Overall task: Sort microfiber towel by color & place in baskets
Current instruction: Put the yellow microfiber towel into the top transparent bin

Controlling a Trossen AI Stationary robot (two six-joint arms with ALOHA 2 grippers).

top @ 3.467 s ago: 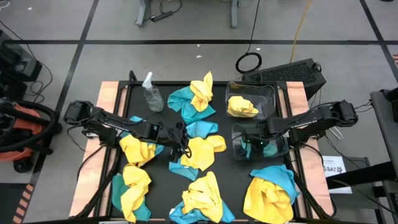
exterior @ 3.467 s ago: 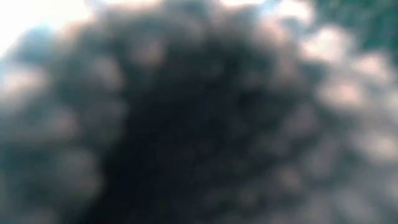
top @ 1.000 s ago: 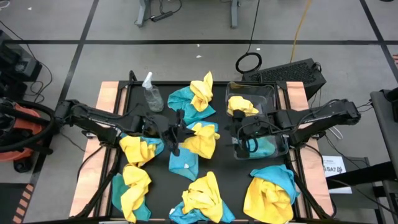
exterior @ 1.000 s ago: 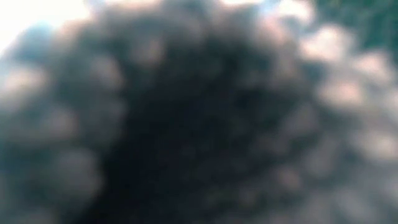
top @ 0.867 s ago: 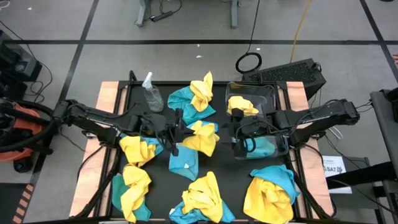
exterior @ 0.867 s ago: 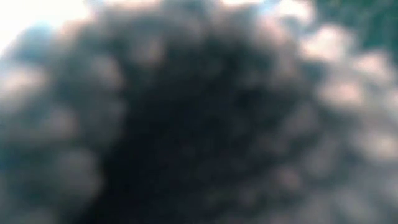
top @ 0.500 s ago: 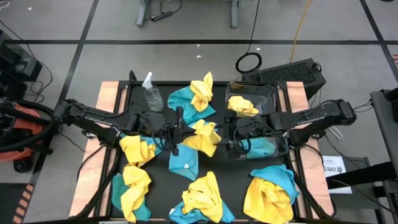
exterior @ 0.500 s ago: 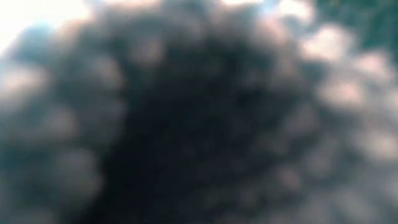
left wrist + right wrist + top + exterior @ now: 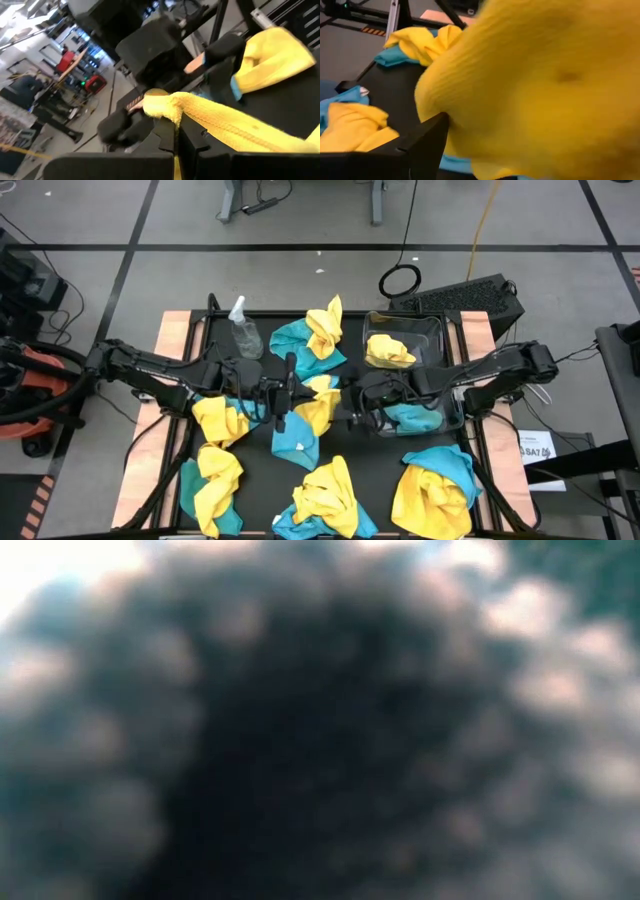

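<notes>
My left gripper (image 9: pixel 290 393) is shut on a bright yellow towel (image 9: pixel 320 402) at the table's middle, above a teal towel (image 9: pixel 295 442). My right gripper (image 9: pixel 352 408) is open at the yellow towel's right end. In the right wrist view that towel (image 9: pixel 535 75) fills the picture beside one finger (image 9: pixel 427 142). The far basket (image 9: pixel 435 330) holds a yellow towel (image 9: pixel 388 352). The near basket (image 9: pixel 450 418) holds a teal towel (image 9: pixel 412 418). Several more yellow and teal towels lie on the mat. My left gripper pinches a bunched edge of the yellow towel (image 9: pixel 176 120) between its two fingers, coming level from the table's left side. The towel is lifted and stretches away from the fingers toward my right gripper. My right gripper has the towel's right end by its fingers; whether they touch it I cannot tell.
A clear spray bottle (image 9: pixel 243 330) stands at the far left of the mat. Towel heaps lie at the far middle (image 9: pixel 315 335), left (image 9: pixel 222 420), near left (image 9: pixel 215 480), near middle (image 9: pixel 325 500) and near right (image 9: pixel 435 485). Something dark and blurred (image 9: pixel 300 740) fills the low view.
My right gripper has gone from over the near basket toward the table's left edge, up to the yellow towel held by my left gripper. The held towel has drawn in narrower and stays lifted over the teal towel.
</notes>
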